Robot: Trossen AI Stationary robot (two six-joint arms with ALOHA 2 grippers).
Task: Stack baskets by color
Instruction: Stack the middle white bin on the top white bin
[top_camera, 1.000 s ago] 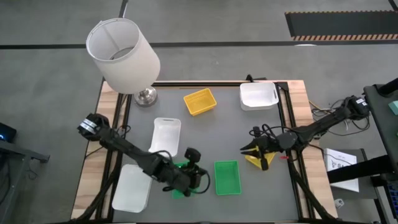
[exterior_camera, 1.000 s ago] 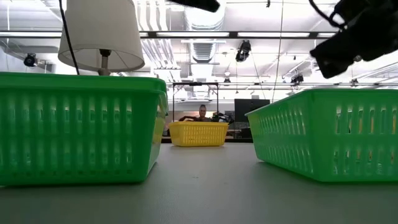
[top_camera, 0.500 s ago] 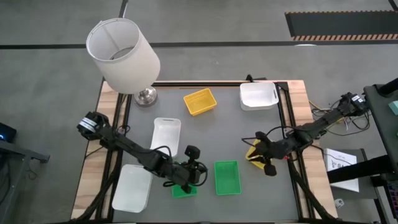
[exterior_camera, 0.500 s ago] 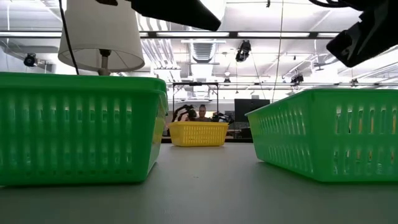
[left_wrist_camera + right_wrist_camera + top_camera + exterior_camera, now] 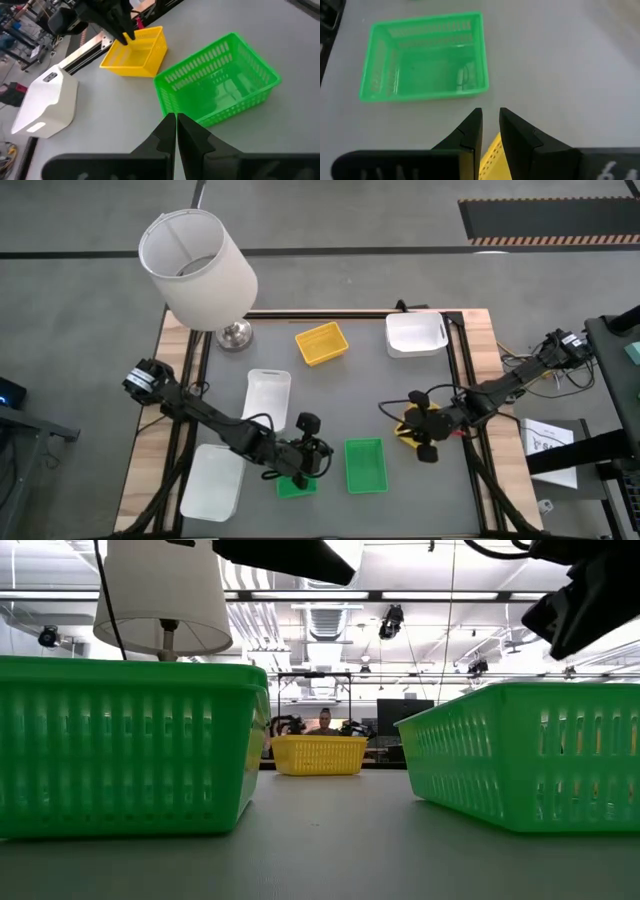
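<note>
Two green baskets (image 5: 365, 465) (image 5: 293, 485) stand on their bases near the table's front edge. My left gripper (image 5: 176, 116) hovers shut above the left green basket, pointing at the right green basket (image 5: 215, 95). My right gripper (image 5: 402, 423) hovers over a yellow basket (image 5: 135, 50) at the table's right. A second yellow basket (image 5: 321, 343) stands at the far middle. White baskets rest at the far right (image 5: 416, 333), in the middle (image 5: 268, 398) and at the near left (image 5: 212, 480). My right gripper has nothing between its two fingers, which slant down from the table's right side. In the left wrist view both fingers hang clear of the yellow basket's rim. The basket's bottom seems to rest on the table.
A lamp with a white shade (image 5: 197, 268) on a metal base (image 5: 236, 333) stands at the table's far left corner. A bare grey stretch lies in the middle between the baskets. In the low view both green baskets (image 5: 130, 745) (image 5: 530, 755) fill the foreground.
My right gripper has risen a little and tipped about its wrist, staying above the yellow basket, which has kept about its place on the table.
</note>
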